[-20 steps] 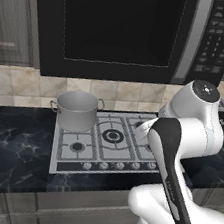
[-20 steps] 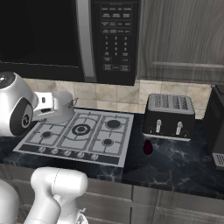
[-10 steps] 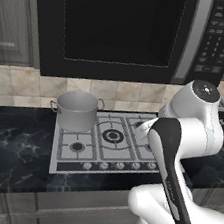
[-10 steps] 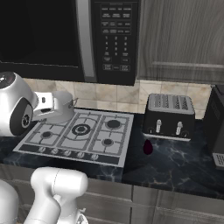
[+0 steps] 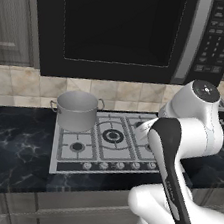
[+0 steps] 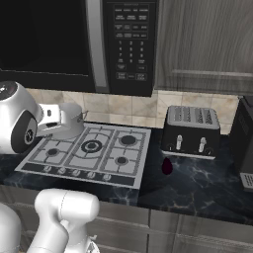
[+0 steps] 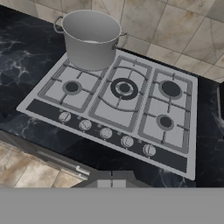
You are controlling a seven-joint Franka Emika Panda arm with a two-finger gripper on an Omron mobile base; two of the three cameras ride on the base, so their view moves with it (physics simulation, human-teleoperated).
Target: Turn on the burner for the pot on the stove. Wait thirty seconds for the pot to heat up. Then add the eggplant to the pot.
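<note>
The grey pot (image 5: 76, 110) (image 6: 69, 121) (image 7: 92, 39) stands upright on the back left burner of the silver stove (image 5: 105, 146) (image 6: 74, 159) (image 7: 113, 109). A row of round knobs (image 7: 106, 133) runs along the stove's front edge. On the dark counter right of the stove, the small dark maroon eggplant (image 6: 167, 166) lies in front of the toaster. My gripper (image 7: 112, 175) hangs high above the stove's front edge, shut with nothing in it, well apart from the knobs and the pot. In the base views the white arm hides the fingers.
A black and silver toaster (image 6: 191, 131) stands right of the stove. A dark appliance (image 6: 244, 143) sits at the far right. The microwave (image 5: 120, 29) (image 6: 123, 44) hangs above the stove. Black marble counter (image 5: 13, 145) stretches left of the stove.
</note>
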